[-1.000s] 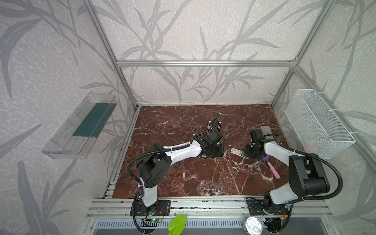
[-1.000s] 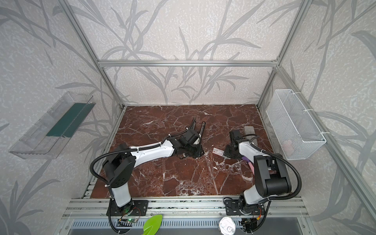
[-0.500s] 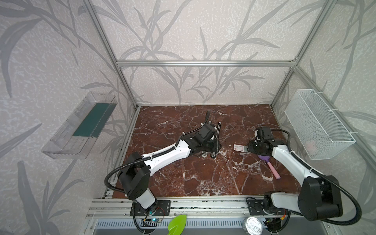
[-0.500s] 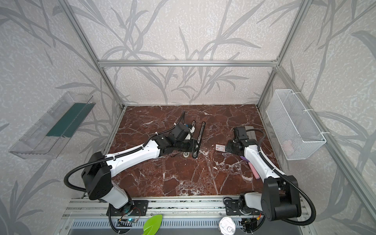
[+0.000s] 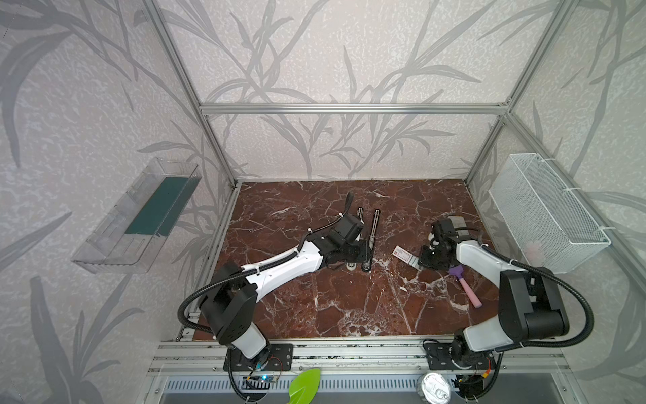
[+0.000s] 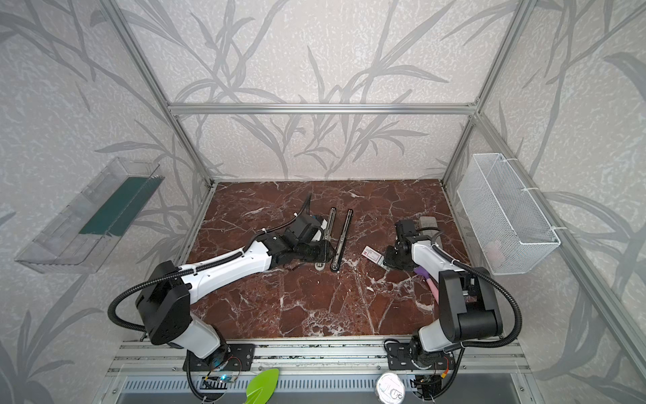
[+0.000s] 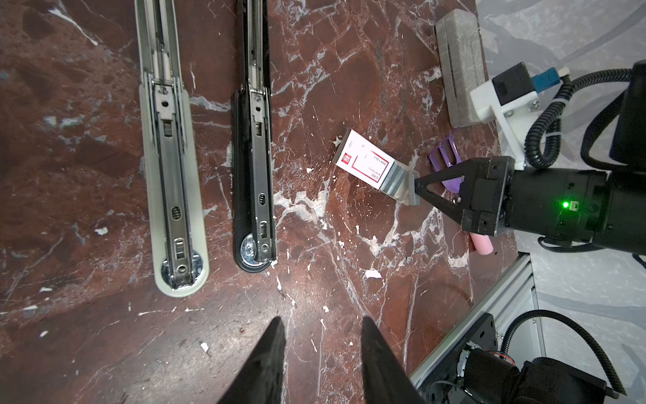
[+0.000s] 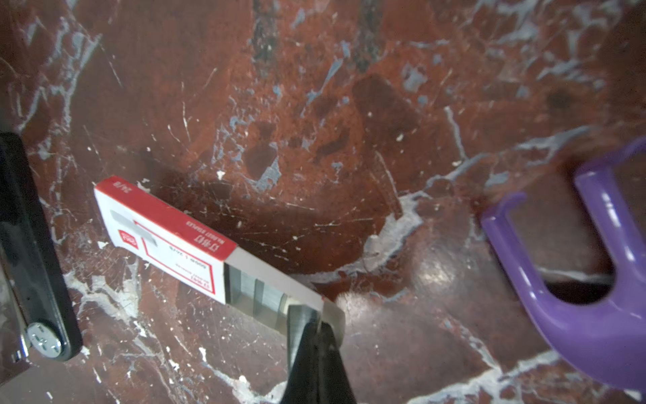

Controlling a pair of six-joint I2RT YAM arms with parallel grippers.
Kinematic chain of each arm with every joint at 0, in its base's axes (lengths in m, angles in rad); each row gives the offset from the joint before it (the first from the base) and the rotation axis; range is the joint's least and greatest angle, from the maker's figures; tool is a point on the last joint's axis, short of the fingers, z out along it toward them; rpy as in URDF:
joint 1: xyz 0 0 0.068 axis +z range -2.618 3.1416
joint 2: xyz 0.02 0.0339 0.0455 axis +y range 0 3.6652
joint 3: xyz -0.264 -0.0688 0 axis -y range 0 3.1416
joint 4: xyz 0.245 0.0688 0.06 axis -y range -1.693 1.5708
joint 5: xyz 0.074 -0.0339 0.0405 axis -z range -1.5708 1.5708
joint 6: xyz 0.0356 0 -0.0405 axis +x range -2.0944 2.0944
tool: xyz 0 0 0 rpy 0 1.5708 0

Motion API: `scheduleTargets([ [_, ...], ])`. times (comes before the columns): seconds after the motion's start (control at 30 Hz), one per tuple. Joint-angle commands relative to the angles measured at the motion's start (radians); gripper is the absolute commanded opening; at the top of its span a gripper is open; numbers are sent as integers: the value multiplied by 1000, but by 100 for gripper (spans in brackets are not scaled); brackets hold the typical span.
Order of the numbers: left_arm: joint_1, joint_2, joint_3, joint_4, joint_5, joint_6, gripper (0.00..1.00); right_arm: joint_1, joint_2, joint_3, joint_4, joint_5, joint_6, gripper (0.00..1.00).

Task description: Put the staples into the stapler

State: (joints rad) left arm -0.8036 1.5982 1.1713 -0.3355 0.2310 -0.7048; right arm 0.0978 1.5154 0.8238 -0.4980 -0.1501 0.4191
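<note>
Right elbow's tucked back; staples box (image 7: 367, 162) has hardly budged, lying right of the black stapler (image 7: 257, 157), long side slanting toward it. Its grey tray end is pinched in the right gripper (image 7: 416, 187); left gripper (image 7: 321, 320) hangs spread and empty.

Both top views are bright and evenly lit by diffuse light, with only faint, soft shadows on the table (image 5: 349, 307), and the wide lens splays the frame posts (image 5: 178, 70) outward toward the corners. The left wrist view is crisp. The right wrist view is softer: the staples (image 8: 167, 238) are fairly clear, the purple loop (image 8: 594, 314) is blurred, and a pale glare patch lies between them.
</note>
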Motion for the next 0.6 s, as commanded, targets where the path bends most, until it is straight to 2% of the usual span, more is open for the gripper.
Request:
scheduleTargets([
  [0.0, -1, -20, -5, 13, 4, -7, 38, -4, 20, 25, 1, -63, -5, 0],
  [0.17, -2, -4, 5, 22, 14, -13, 38, -4, 63, 32, -25, -132, -28, 0],
  [0.3, -2, 5, 8, 26, 22, -15, 38, -3, 41, 15, -32, -152, -46, 0],
  [0.43, -1, 7, 7, 29, 24, -15, 38, -2, 25, 13, -67, -98, -68, 4],
  [0.57, -2, 10, 8, 33, 29, -18, 38, 7, 22, 0, -74, -48, -74, 13],
])
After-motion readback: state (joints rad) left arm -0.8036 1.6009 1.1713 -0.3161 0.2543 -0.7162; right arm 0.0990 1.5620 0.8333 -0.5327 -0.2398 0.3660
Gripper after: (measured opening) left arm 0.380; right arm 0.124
